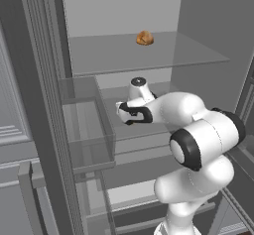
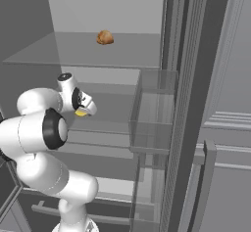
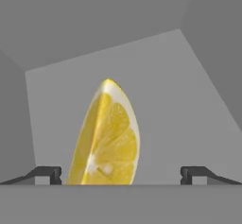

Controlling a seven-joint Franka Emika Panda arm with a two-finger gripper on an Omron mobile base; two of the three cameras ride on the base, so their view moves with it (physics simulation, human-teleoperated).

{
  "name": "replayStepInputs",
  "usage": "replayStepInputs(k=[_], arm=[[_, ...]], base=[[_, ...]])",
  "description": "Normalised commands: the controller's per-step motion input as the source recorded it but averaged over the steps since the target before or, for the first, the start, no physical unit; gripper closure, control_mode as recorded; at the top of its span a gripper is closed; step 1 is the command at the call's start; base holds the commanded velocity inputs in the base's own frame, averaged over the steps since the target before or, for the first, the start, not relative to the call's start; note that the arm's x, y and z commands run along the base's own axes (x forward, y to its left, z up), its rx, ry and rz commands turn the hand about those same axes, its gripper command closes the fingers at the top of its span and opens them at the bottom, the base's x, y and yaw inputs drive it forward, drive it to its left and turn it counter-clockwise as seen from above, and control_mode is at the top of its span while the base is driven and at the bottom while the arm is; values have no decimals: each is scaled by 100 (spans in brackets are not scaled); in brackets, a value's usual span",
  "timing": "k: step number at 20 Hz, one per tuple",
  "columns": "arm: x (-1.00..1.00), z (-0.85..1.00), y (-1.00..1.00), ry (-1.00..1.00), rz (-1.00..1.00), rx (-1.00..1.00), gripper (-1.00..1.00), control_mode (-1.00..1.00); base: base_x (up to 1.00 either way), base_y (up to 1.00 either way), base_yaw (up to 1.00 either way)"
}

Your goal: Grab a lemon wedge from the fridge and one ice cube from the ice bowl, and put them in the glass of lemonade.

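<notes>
A bright yellow lemon wedge [image 3: 108, 138], rimmed in white, is framed at centre against the fridge's [image 3: 142, 43] light grey interior.

The bright yellow lemon wedge [image 3: 108, 135] before my hand camera has moist-looking, faintly glistening pulp, a pale pith edge and a smooth rind. My two dark finger tips [image 3: 46, 173] look like matt plastic. The open dark grey fridge [image 1: 208, 40] is matt, light grey inside, with clear, glass-like shelves [image 1: 149, 55] and door bins [image 2: 154, 111]. My white arm [image 1: 198, 140] is smooth and slightly glossy. A lumpy brown item [image 1: 145, 38] looks rough.
</notes>
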Motion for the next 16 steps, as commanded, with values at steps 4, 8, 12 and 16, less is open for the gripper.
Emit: replayStepInputs(k=[4, 8, 12, 16], arm=[[14, 0, 1, -10, 0, 0, -100, -100], [27, -1, 9, -4, 0, 0, -100, -100], [3, -5, 9, 0, 6, 0, -100, -100], [0, -11, 0, 1, 5, 0, -100, -100]], base=[[0, 0, 0], [0, 0, 0], [0, 0, 0], [0, 0, 0]])
